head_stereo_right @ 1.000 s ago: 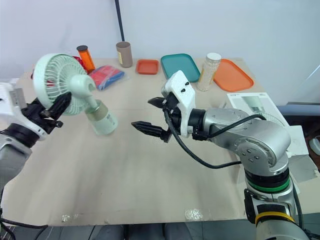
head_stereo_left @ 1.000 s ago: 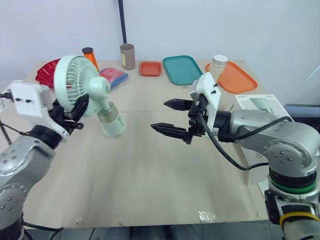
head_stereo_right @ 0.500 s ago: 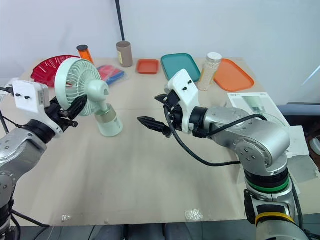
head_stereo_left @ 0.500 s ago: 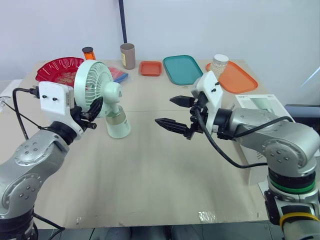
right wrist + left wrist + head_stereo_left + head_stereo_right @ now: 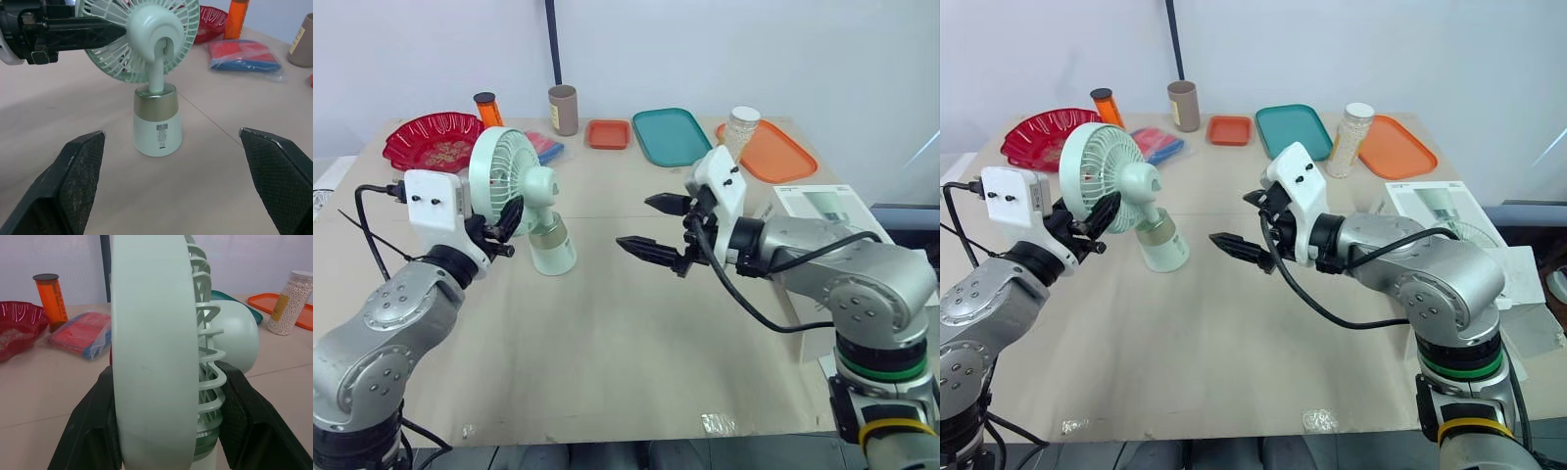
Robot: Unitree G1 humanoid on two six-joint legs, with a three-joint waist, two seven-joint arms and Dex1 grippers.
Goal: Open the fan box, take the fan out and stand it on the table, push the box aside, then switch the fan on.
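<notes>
Your left gripper (image 5: 506, 233) is clenching the head of the pale green fan (image 5: 509, 176), one black finger on each face of the grille. The fan is standing on the left part of the tabletop (image 5: 607, 333); its gold-banded base seems to be resting on the surface, with the stem leaning a little. Your right gripper (image 5: 636, 223) is hovering over the middle of the tabletop, fingers spread wide and empty, pointing at the fan but apart from it. The white fan box (image 5: 818, 208) is lying by the right edge.
</notes>
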